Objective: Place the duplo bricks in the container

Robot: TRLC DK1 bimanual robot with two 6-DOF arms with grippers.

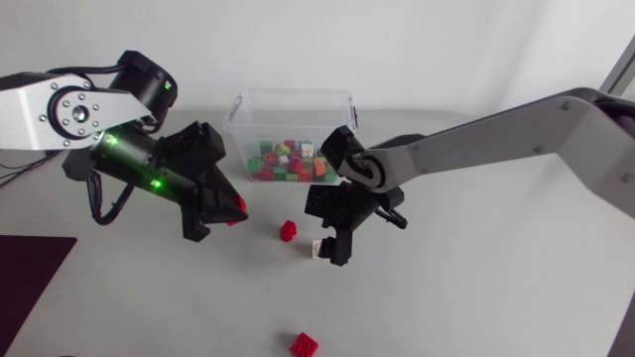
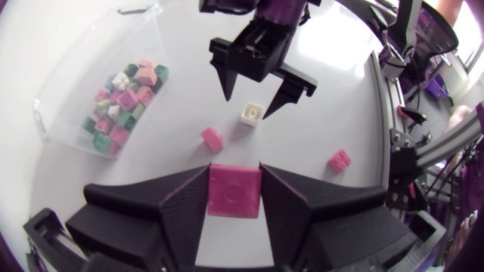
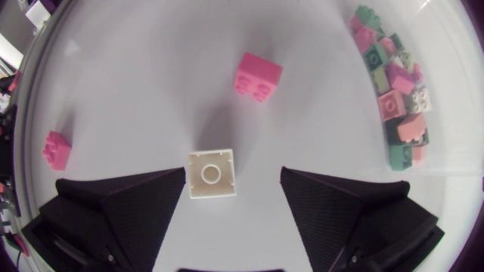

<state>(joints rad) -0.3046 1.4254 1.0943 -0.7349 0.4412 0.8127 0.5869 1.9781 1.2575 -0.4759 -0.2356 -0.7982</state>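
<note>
Container: the clear container (image 1: 294,95) stood at the back of the table, and I used it as my reference for everything else.
Already in: a mixed heap of bricks (image 1: 288,161), red, green, white and pink, covered the container's floor, so I judged most of the job done.
Left gripper: the left gripper (image 1: 223,213) hung in front of the container, off toward its left corner. Its fingers were closed on both sides of a red brick (image 2: 234,190), which was lifted clear of the table.
Right gripper: the right gripper (image 1: 332,248) sat low in front of the container's right half, spread wide and holding nothing. A white brick (image 3: 211,174) lay on the table between its fingers. It was close against one finger and well apart from the other.
Loose near: a second red brick (image 1: 288,230) lay on the table in front of the container, just beside the white one.
Loose far: a third red brick (image 1: 305,344) lay much farther out from the container, well apart from both grippers.
Left to do: by my count four bricks were outside the container: one in hand and due to be carried over and dropped, one lined up for a grasp, and two untouched.
Stage: I put it at the last few pieces.
</note>
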